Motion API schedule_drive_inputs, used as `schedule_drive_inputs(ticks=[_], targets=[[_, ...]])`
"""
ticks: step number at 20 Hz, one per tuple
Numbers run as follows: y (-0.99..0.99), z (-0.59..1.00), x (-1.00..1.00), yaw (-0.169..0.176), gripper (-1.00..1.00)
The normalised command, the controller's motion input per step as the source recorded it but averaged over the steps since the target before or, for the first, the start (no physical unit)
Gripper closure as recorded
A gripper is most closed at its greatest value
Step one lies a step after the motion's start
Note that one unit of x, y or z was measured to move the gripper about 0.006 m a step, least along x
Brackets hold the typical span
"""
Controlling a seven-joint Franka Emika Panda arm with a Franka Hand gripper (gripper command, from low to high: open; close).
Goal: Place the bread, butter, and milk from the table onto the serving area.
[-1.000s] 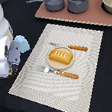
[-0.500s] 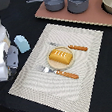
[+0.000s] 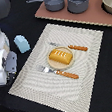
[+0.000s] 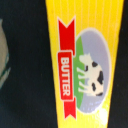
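Because the butter (image 4: 75, 65) lies flat on the black table (image 4: 25, 100) directly beneath the wrist camera, treat it as a light, slightly soft, slick packet; grasp across its narrow width. Gripper state cannot be determined.

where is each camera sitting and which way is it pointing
Exterior view: raised, off the arm, looking down across the table at the placemat, with the bread on the plate, and the milk beside the mat. The white robot arm shows at the exterior view's left.
Wrist view: on the wrist, close on the butter; no gripper shows.
Shared: only the black table; the butter is not in the exterior view.
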Motion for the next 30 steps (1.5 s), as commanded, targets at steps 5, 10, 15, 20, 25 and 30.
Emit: schedule_drive_inputs(ticks=[5,10,15,20,25,30], targets=[[0.0,-0.16,-0.35,0.042,1.0],[0.0,-0.2,-0.28,0.049,1.0],[0.0,-0.28,-0.16,0.051,1.0],[0.05,0.64,-0.01,0.03,1.0],[0.02,1.0,0.26,-0.023,1.0],[0.0,1.0,0.7,-0.06,1.0]])
